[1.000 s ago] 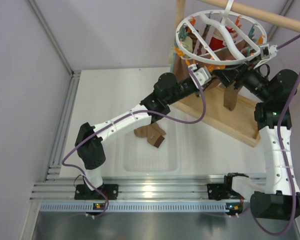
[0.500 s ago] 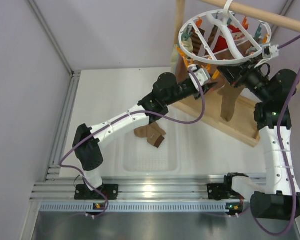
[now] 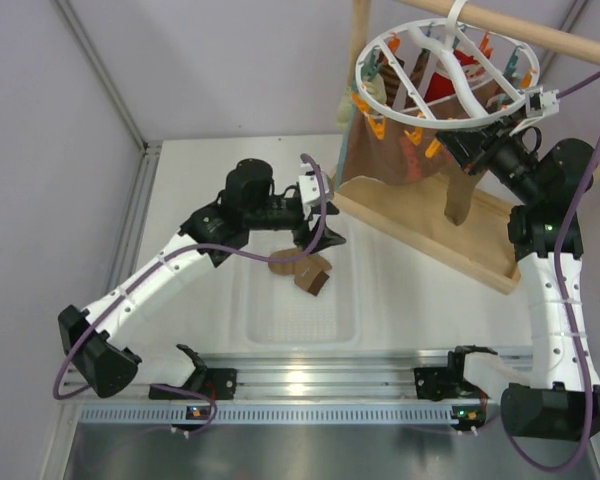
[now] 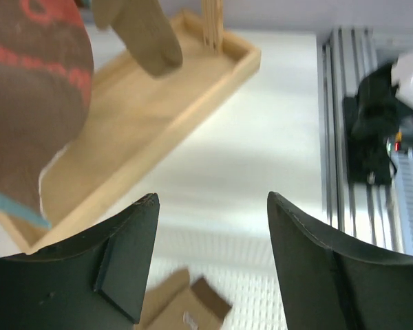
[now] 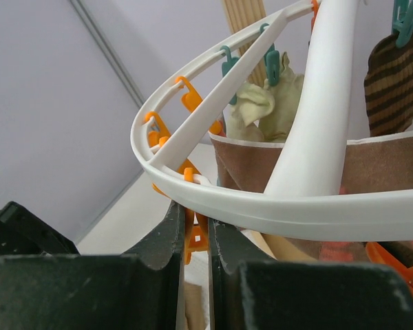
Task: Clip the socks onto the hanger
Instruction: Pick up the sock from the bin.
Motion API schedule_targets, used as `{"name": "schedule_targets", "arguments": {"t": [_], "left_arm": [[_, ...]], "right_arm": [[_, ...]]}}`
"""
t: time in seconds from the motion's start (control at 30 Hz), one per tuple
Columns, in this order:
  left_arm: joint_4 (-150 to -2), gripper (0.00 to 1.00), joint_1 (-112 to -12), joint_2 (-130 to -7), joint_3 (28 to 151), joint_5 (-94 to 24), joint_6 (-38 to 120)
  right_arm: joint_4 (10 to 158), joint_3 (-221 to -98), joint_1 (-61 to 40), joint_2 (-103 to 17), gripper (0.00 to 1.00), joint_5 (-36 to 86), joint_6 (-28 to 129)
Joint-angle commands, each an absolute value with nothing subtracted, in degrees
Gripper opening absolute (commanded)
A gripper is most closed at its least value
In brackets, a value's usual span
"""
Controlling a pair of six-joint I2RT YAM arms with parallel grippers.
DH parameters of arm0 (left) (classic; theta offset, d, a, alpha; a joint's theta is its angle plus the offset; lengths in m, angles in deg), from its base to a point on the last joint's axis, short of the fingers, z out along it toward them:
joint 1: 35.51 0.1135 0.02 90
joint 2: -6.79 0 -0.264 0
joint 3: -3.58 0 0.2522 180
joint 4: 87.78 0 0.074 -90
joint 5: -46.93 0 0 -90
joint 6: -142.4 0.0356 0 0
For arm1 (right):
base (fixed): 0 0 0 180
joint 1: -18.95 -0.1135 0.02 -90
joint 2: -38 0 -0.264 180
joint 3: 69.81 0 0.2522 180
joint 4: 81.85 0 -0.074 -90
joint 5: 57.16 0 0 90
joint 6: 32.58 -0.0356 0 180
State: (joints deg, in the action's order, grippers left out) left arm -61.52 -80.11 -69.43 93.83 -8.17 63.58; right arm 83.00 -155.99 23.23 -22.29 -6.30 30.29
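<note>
**Overhead view**
- Left end effector (image 3: 320, 233): jaws apart, nothing in them. Right beneath it is the loose sock (image 3: 300, 272), tan with a dark brown cuff. It lies folded and rumpled in a shallow clear tray (image 3: 300, 325) on the white surface (image 3: 410, 290).
- Right end effector (image 3: 472, 150): tucked up under the rim of the hanger (image 3: 359, 70), which tilts. I cannot read its jaws from here.
- Just below the right end effector, a hanging sock (image 3: 459, 195), tan-brown, long and limp, beside the printed cloth (image 3: 390, 150).

**Left wrist view**
- Left end effector (image 4: 213, 199): partly open and empty. A tan sock (image 4: 182, 309) shows low between the fingers, folded flat and well below them.
- Ahead and above: the toe of the hanging sock (image 4: 134, 34) and the wooden base (image 4: 144, 124).

**Right wrist view**
- Right end effector (image 5: 194, 230): closed to a slit, with an orange peg (image 5: 191, 244) apparently pinched in it, directly under the hanger rim (image 5: 275, 210).
- Beyond it, already clipped: a striped sock (image 5: 396, 75) and a pale sock (image 5: 268, 103), both soft and slack.

**Hazards, as I judge them**
- The loose sock is folded on itself, so a descent could gather both layers, or catch only a cuff that slides out on the lift.
- The hanger looks free to swing from its hook. A tug from the pinched peg could tip it and move the open mouth off line.
- If that pinch slips, the peg snaps shut before a sock arrives.
- The limp cloth and the hanging sock crowd the approach from below.
</note>
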Motion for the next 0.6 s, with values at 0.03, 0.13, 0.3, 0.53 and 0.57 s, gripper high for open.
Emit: {"name": "schedule_targets", "arguments": {"t": [0.03, 0.13, 0.3, 0.53, 0.57], "left_arm": [[-33.7, 0.69, -75.8, -69.5, 92.3, 3.4, 83.0], [-21.5, 0.68, -76.0, -72.0, 91.2, 1.4, 102.6], [-18.6, 0.64, -76.7, -81.4, 89.6, -5.4, 120.5], [-20.3, 0.62, -76.7, -94.4, 95.9, -8.3, 128.9], [-20.3, 0.61, -76.7, -95.4, 96.4, -8.2, 130.3]], "right_arm": [[84.6, -158.5, 22.9, -22.2, 0.00, -5.3, 31.0], [84.6, -158.5, 22.9, -22.3, 0.00, -5.3, 31.1], [84.5, -158.2, 22.9, -22.5, 0.00, -5.4, 30.9], [80.3, -159.8, 22.9, -22.7, 0.00, -5.3, 32.7], [79.9, -159.9, 22.9, -22.7, 0.00, -5.3, 32.9]]}}
